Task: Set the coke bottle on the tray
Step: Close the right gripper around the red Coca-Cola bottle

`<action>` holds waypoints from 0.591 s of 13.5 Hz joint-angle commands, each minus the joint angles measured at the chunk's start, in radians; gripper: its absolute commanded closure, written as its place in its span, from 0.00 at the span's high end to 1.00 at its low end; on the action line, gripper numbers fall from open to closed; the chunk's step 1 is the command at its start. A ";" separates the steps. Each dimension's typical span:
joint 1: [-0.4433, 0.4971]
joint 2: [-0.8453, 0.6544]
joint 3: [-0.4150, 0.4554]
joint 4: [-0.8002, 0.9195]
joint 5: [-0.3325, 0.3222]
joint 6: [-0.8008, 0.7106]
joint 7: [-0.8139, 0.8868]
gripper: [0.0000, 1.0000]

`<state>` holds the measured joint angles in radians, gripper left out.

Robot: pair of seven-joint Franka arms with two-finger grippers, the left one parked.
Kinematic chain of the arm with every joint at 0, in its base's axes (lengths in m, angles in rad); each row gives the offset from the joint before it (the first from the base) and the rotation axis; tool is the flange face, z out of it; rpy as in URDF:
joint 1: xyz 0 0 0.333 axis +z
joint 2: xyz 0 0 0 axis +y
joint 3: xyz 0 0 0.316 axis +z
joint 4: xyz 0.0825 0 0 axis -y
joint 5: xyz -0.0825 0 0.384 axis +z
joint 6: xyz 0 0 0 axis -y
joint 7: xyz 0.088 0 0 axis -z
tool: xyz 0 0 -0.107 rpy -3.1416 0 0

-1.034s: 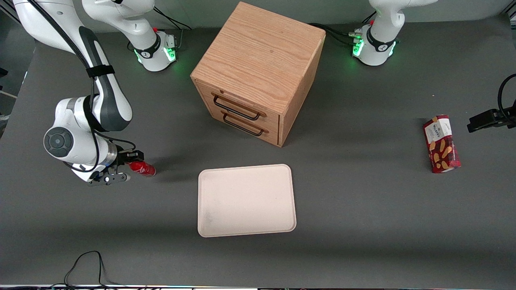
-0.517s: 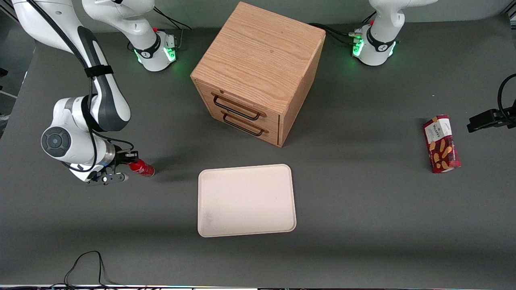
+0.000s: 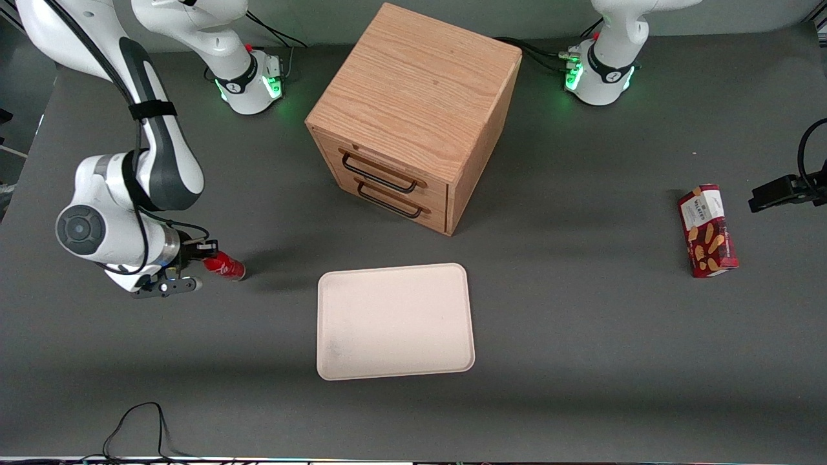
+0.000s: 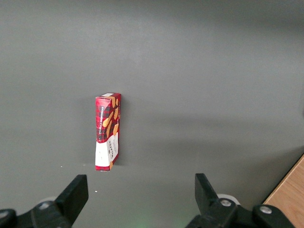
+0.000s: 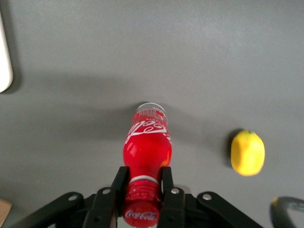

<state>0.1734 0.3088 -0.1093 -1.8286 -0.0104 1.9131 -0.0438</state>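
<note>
My gripper (image 3: 204,261) is shut on the neck of the coke bottle (image 3: 225,266), a small red bottle with a red cap and white script. The bottle is nearly upright, with its clear base pointing down. In the right wrist view the black fingers (image 5: 118,183) clamp the coke bottle (image 5: 147,147) just under its cap, with the gripper (image 5: 142,175) centred on the neck. The cream-white tray lies flat beside the bottle, a short gap away toward the parked arm's end. A curved edge of the tray (image 5: 4,57) shows in the right wrist view.
A wooden two-drawer cabinet (image 3: 413,116) stands farther from the front camera than the tray. A red snack box (image 3: 707,230) lies toward the parked arm's end of the table. A yellow lemon (image 5: 247,153) sits near the bottle. A black cable (image 3: 136,423) loops at the table's near edge.
The right arm's wrist has hardly moved, and the gripped bottle has stayed nearly in place. The tray has stayed still.
</note>
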 commanded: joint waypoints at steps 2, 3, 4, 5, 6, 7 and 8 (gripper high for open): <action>0.005 -0.040 0.003 0.173 0.006 -0.239 0.044 0.00; 0.005 -0.043 0.003 0.233 0.006 -0.316 0.045 0.00; 0.005 -0.045 0.003 0.296 0.006 -0.385 0.062 0.00; 0.005 -0.045 0.003 0.358 0.006 -0.445 0.077 0.00; 0.003 -0.045 0.003 0.418 0.006 -0.497 0.078 0.00; 0.003 -0.042 0.003 0.474 0.006 -0.544 0.079 0.00; 0.001 -0.034 0.003 0.532 0.004 -0.587 0.079 0.00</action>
<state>0.1744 0.2530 -0.1068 -1.4245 -0.0094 1.4176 0.0077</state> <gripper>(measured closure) 0.674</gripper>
